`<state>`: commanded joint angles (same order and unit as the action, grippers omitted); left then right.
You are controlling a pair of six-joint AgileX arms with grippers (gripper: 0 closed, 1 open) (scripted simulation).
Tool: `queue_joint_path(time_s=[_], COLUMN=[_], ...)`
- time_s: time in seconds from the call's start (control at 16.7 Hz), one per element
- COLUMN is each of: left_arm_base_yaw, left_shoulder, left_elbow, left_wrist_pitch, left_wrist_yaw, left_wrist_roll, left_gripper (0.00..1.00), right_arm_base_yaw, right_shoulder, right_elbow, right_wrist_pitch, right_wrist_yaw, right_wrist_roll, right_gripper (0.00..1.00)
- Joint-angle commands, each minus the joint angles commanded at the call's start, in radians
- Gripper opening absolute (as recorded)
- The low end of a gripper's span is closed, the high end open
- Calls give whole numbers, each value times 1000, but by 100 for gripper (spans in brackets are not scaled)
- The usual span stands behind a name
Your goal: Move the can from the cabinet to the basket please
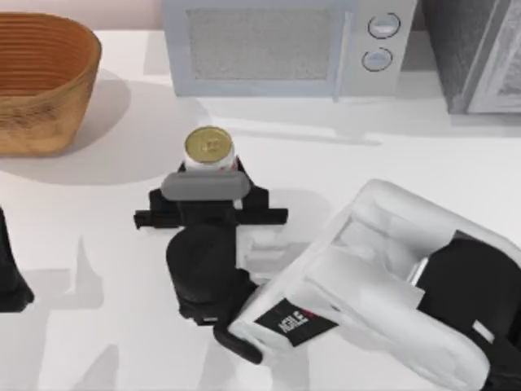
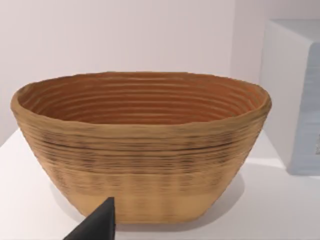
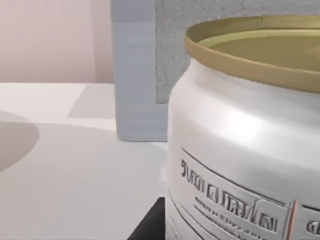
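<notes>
Your right gripper (image 1: 210,181) pinches the upright can (image 1: 210,148) between its fingers over the open table, and the basket (image 1: 49,98) lies well off to the fingers' left, beyond the can, near your parked left arm.

One can (image 1: 210,150) with a gold top is held over the table (image 1: 98,244), and there is one wicker basket (image 1: 41,81). One light grey microwave (image 1: 277,45) carries two round knobs (image 1: 383,26), and one dark speckled cabinet (image 1: 476,53) sits beside it. Two arms count up: the right arm (image 1: 383,285) and the left arm (image 1: 12,277).
</notes>
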<state>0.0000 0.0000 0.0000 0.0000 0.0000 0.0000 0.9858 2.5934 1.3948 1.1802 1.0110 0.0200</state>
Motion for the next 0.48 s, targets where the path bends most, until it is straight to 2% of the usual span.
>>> queue_joint_path(time_s=[0.48], left_arm_base_yaw=[0], left_shoulder=[0], left_elbow=[0], left_wrist_pitch=[0], left_wrist_yaw=[0], left_wrist_roll=[0], left_gripper=[100], right_arm_base_yaw=[0], right_shoulder=[0], right_elbow=[0], right_wrist_pitch=[0], right_wrist_yaw=[0], right_wrist_roll=[0], right_gripper=[83])
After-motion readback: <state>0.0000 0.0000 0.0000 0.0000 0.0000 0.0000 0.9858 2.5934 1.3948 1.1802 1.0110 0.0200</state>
